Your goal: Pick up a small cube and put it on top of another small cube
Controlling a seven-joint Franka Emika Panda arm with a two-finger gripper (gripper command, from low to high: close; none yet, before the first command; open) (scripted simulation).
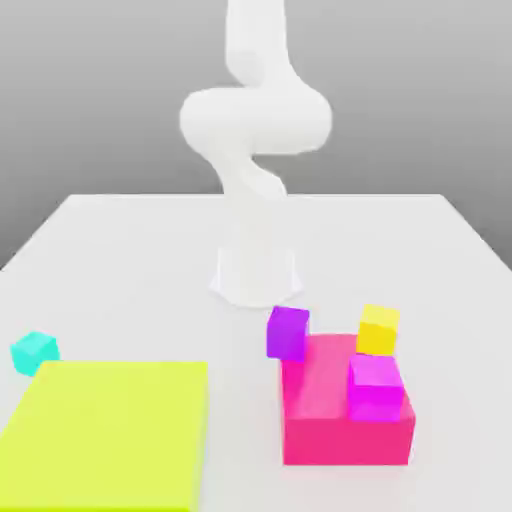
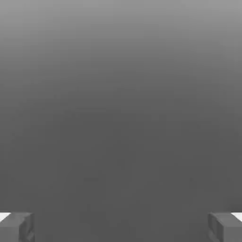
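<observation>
Clearly nothing is in hand yet: the gripper point(image 2: 121, 227) stands with its fingertips point(image 2: 16, 227) spread wide at the two edges of the hand view, with only blank grey between them, so the jaws are open and empty. The small cyan cube point(image 1: 34, 351) sits on the white table point(image 1: 120, 250), well away from the hand, at the exterior view's left and just beyond the far corner of the flat yellow-green block point(image 1: 110, 430).

The step in hand, as I judge it, is the reach toward that cube. To do it well, the hand should travel over and settle directly above the cube with the jaws wide, square the fingers to two opposite faces, and descend straight so neither pad nudges it toward the yellow-green block close by.

Which cube is meant as the base cannot be told; a purple cube point(image 1: 288, 332), a yellow cube point(image 1: 379, 329) and a magenta cube point(image 1: 376, 385) cluster at the pink block point(image 1: 320, 420). The arm's point(image 1: 255, 120) upper part runs out of the exterior view.
</observation>
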